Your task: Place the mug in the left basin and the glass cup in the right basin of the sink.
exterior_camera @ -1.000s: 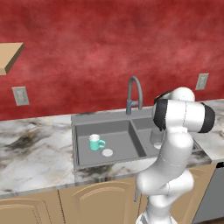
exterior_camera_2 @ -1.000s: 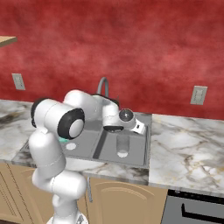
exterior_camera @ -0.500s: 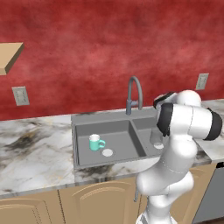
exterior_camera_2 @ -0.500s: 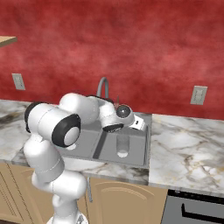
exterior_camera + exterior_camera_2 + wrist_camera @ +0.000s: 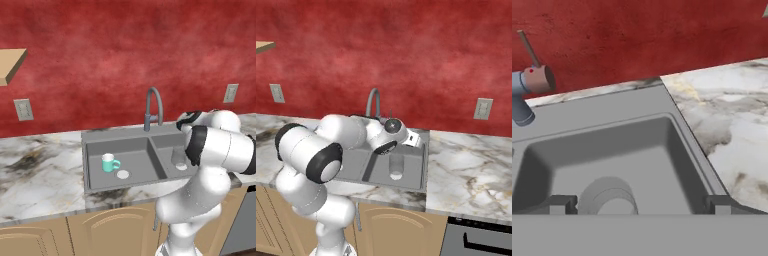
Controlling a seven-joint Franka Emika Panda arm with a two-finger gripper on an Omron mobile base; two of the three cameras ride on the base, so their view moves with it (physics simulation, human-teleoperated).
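Since the earlier frame, our arm had pulled up and back from the right basin point(image 5: 406, 165), leaving the glass cup point(image 5: 396, 166) standing there. Our claw point(image 5: 639, 204) was open and empty. The mug point(image 5: 108, 163) stood in the left basin point(image 5: 131, 155); our elbow hid part of the sink point(image 5: 125, 135).

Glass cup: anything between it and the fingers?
Nothing visible. The glass cup stands in the right basin, directly below the gripper. In the hand view it shows in the open gap between the fingers, with only the basin floor around it.
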